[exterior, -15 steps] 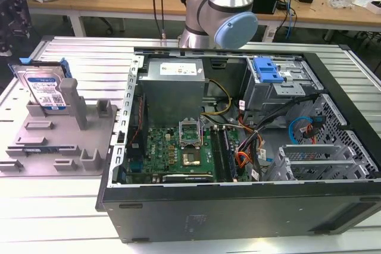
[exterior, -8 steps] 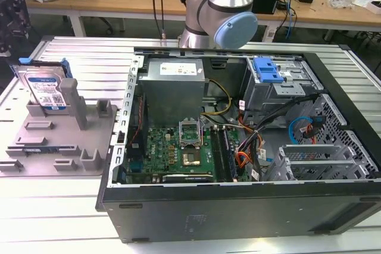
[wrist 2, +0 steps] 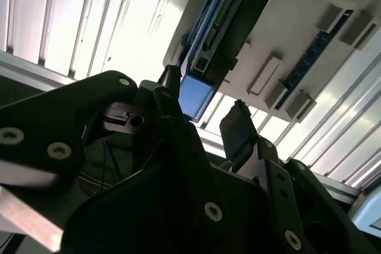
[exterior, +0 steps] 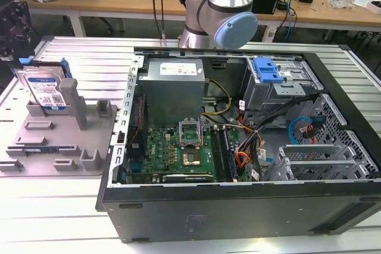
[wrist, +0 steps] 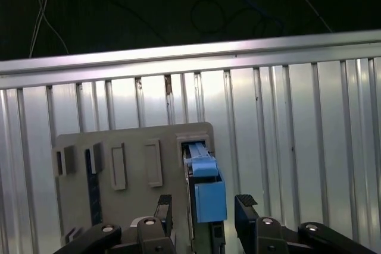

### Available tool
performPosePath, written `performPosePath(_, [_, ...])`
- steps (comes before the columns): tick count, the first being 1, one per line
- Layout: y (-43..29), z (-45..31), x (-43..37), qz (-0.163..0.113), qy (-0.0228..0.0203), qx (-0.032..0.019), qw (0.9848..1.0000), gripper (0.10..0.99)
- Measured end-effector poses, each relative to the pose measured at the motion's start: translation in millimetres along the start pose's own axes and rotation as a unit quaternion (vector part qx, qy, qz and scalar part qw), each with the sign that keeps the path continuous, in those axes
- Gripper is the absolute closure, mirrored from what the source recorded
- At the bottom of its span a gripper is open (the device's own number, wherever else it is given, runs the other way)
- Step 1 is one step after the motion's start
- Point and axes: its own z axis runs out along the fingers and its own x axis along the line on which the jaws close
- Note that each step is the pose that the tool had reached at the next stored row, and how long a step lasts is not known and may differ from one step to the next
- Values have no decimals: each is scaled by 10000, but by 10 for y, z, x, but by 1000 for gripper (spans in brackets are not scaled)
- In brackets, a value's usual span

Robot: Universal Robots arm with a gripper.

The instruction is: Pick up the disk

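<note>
1. At the exterior view's left, a grey fixture plate (exterior: 59, 147) lies flat on the ribbed metal bench (exterior: 47, 212). The disk (exterior: 44, 90) stands on edge in a slot at the plate's far corner. Its label faces outward and blue rails run along its sides.
2. In both wrist views the end effector (wrist: 205, 208) is poised over that corner, looking along the disk's blue-capped edge. It is set wide and holds nothing. One fingertip (wrist: 165, 205) sits on each side of the disk, with a gap visible on both sides.
3. At the centre and right of the exterior view, an open computer case (exterior: 238, 224) sits on the bench. The arm (exterior: 229, 4) rises behind it. A blue drive-bay bracket (exterior: 267, 71) is mounted inside. None of these bears on the work in hand.
4. Assessment: the step in hand is alignment ahead of the grasp, and the disk is not yet gripped or raised.
5. Assessment: a sound grip calls for the fingertips to close squarely on the two flat faces. The pull should then run straight along the slot, so the rails do not bind on the plate's posts.
</note>
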Motion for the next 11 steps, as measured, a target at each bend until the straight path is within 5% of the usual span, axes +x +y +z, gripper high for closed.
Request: performPosePath(11, [0,157,-3,-24,25,2,10000,545])
